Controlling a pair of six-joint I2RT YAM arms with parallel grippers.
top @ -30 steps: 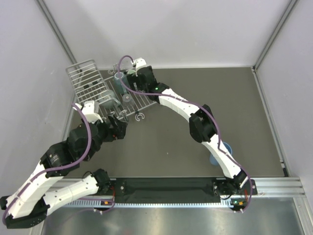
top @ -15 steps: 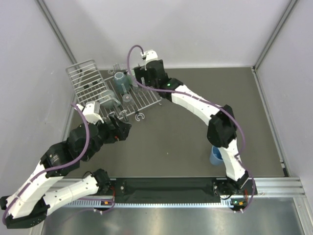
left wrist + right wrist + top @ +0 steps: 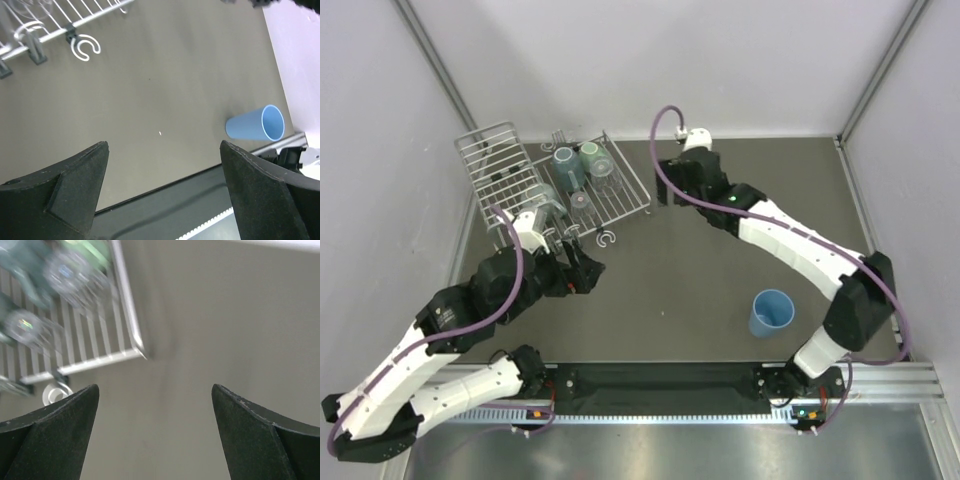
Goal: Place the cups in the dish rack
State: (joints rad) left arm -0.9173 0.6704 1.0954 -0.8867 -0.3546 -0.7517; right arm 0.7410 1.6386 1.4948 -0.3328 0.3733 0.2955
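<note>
The silver wire dish rack [image 3: 626, 190] stands at the back left. On its flat tray sit a grey-teal mug [image 3: 566, 165], a mint-green mug [image 3: 591, 153] and two clear glasses [image 3: 604, 169] [image 3: 582, 203]. The blue tumbler [image 3: 771, 312] stands upright on the table at the front right and also shows in the left wrist view [image 3: 255, 124]. My right gripper [image 3: 665, 192] [image 3: 155, 390] is open and empty, just right of the rack [image 3: 126, 310]. My left gripper [image 3: 588, 275] [image 3: 164, 150] is open and empty, in front of the rack [image 3: 60, 31]. The cream cup cannot be made out.
The raised slotted plate section [image 3: 498, 160] stands at the rack's left end. Small hooks [image 3: 85, 47] line the rack's front edge. Grey walls close in the left, back and right. A black rail [image 3: 660, 380] runs along the table's near edge.
My right gripper has drawn back from over the rack to the right, uncovering the mint-green mug and a clear glass. My left gripper has shifted a little right and forward.
</note>
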